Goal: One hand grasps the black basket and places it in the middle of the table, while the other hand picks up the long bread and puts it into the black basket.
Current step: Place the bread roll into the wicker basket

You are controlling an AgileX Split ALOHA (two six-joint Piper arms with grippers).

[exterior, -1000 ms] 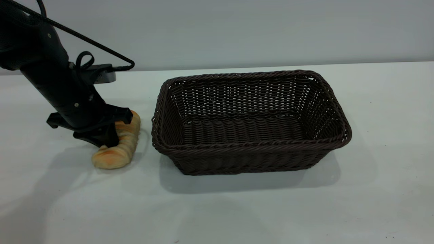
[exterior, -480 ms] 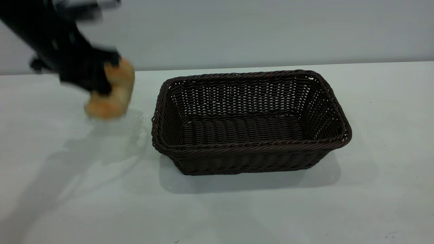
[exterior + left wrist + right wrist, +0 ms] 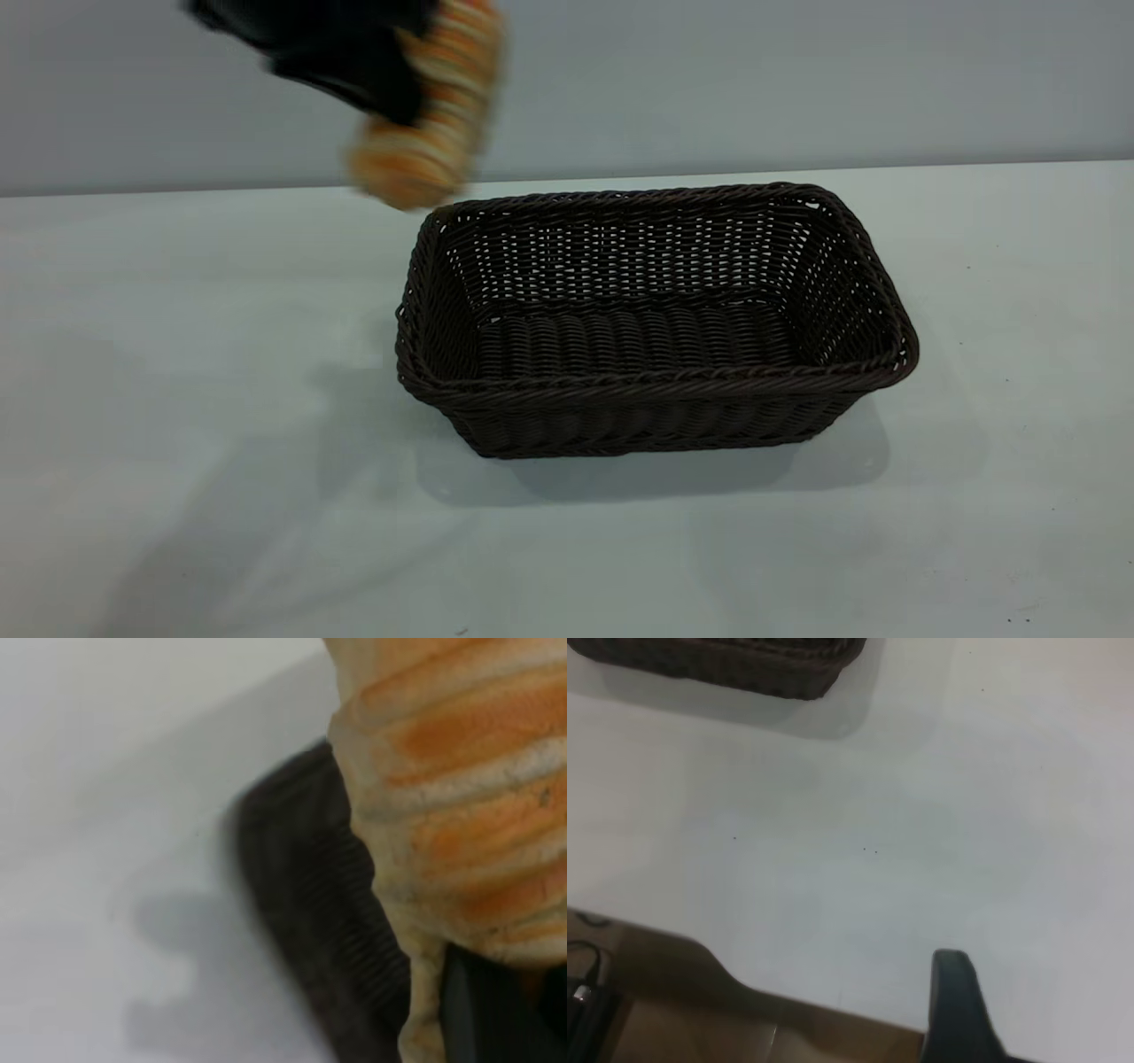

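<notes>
My left gripper (image 3: 390,75) is shut on the long bread (image 3: 436,115) and holds it high in the air, over the far left corner of the black basket (image 3: 656,377). The bread hangs lengthwise, golden-orange with pale ridges. It fills the right part of the left wrist view (image 3: 461,797), with the basket's rim (image 3: 310,904) below it. The basket stands empty in the middle of the white table (image 3: 177,399). My right gripper (image 3: 957,1010) is out of the exterior view and shows only as a dark shape near the table's edge, away from the basket (image 3: 744,665).
A grey wall runs behind the table. In the right wrist view the table's edge (image 3: 788,997) is close, with a brown surface (image 3: 700,1032) and a black cable (image 3: 589,966) beyond it.
My left gripper lifted the long bread off the table left of the basket and carried it up and to the right, to above the basket's far left corner. The basket has not moved.
</notes>
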